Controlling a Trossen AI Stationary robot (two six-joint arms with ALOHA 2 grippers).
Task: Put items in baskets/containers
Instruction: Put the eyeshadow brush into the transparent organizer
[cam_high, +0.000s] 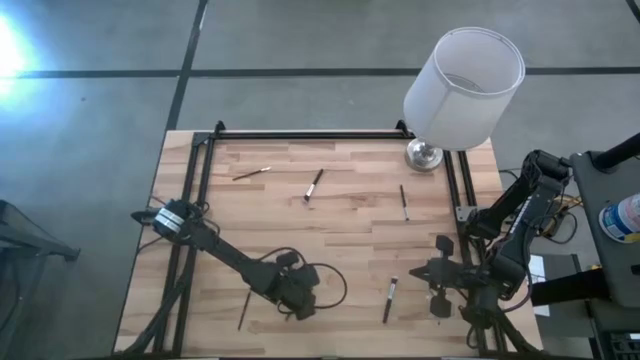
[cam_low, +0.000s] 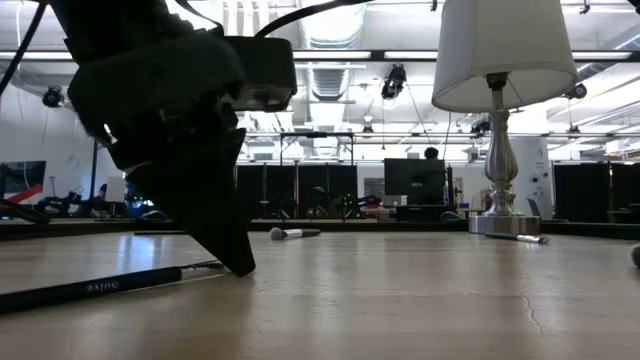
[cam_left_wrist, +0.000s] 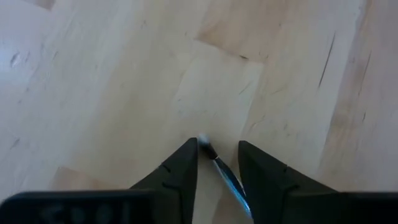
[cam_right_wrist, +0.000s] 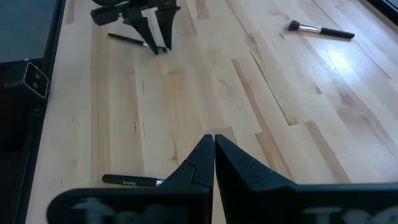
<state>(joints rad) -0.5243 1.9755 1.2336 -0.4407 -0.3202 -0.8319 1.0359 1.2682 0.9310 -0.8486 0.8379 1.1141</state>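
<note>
Several thin brushes lie flat on the wood table: a dark one (cam_high: 243, 310) beside my left gripper, one (cam_high: 390, 298) by my right gripper, and three farther off (cam_high: 252, 173), (cam_high: 313, 185), (cam_high: 404, 202). My left gripper (cam_left_wrist: 217, 155) is open at the table's near middle (cam_high: 298, 300), pointing down. Its fingers stand either side of a thin brush (cam_left_wrist: 219, 169) with a pale tip. My right gripper (cam_right_wrist: 214, 146) is shut and hovers over the near right (cam_high: 420, 272), with a dark brush (cam_right_wrist: 130, 182) lying beside it. No clear tray or bag shows in any view. My left gripper comes from above, pointing down, with one fingertip (cam_low: 243, 268) down at the table top. The thin brush's tip end (cam_left_wrist: 205, 144) slants across the gap between the fingers. I cannot tell whether either finger touches it.
A lamp with a big white shade (cam_high: 465, 85) stands on its metal base (cam_high: 425, 155) at the far right corner. A black frame rail (cam_high: 300, 135) runs along the far edge. A dark brush lies on the wood between the arms (cam_high: 350, 240).
</note>
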